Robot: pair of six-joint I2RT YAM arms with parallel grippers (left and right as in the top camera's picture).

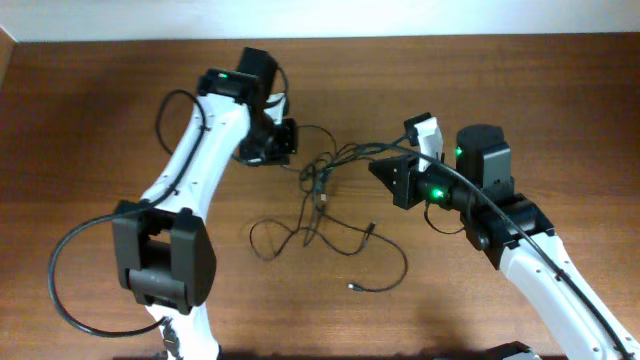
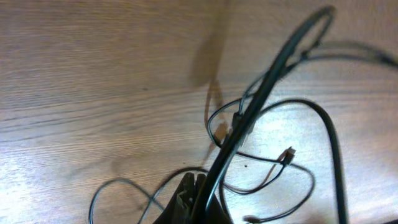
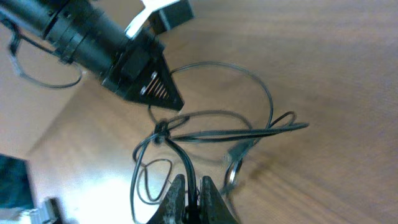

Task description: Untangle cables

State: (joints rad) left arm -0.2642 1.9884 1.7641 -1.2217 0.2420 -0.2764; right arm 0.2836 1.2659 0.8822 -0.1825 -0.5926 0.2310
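The cables are thin black cords, knotted in a bundle at the table's middle. Loose loops trail toward the front, ending in small plugs. My left gripper is at the bundle's upper left, shut on one strand. In the left wrist view, that strand runs taut up and to the right from the left gripper. My right gripper is at the bundle's right, shut on another cord just above its fingertips. A small knot sits just below the left gripper's tip.
The wooden table ends at a white wall along the back. A thick black arm cable loops out beside the left arm's base. The right arm crosses the front right corner.
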